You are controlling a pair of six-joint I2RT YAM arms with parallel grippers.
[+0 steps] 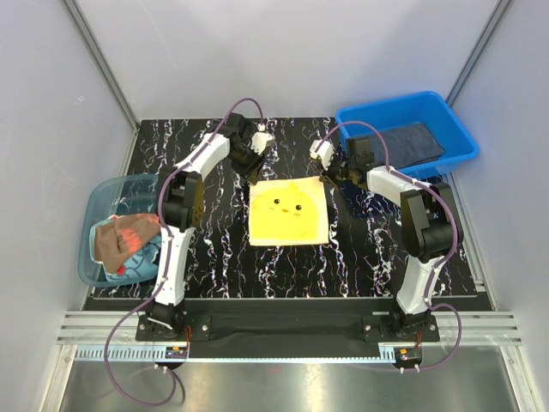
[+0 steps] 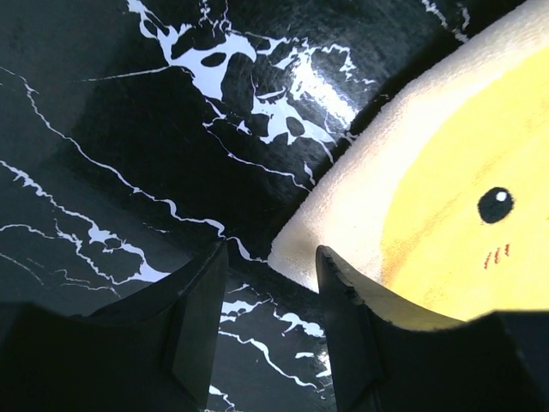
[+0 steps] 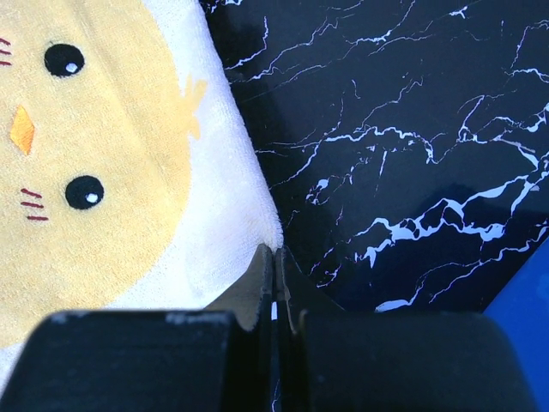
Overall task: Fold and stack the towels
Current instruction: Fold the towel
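Note:
A pale yellow towel [image 1: 289, 211] with a chick face lies flat on the black marble table. My left gripper [image 1: 254, 175] is open at its far left corner; in the left wrist view the corner [image 2: 296, 249] lies between the spread fingers of the gripper [image 2: 271, 249], on the table. My right gripper [image 1: 331, 178] is shut on the towel's far right corner [image 3: 257, 225], pinched at the tips of the gripper [image 3: 275, 251]. A dark slate-blue towel [image 1: 410, 142] lies in the blue bin. A red towel [image 1: 120, 236] and a light teal towel [image 1: 147, 253] are bunched in the tub.
The rigid blue bin [image 1: 390, 103] stands at the back right, just behind the right arm. The translucent teal tub [image 1: 96, 199] sits at the left table edge. Bare black marble table [image 1: 214, 249] surrounds the yellow towel.

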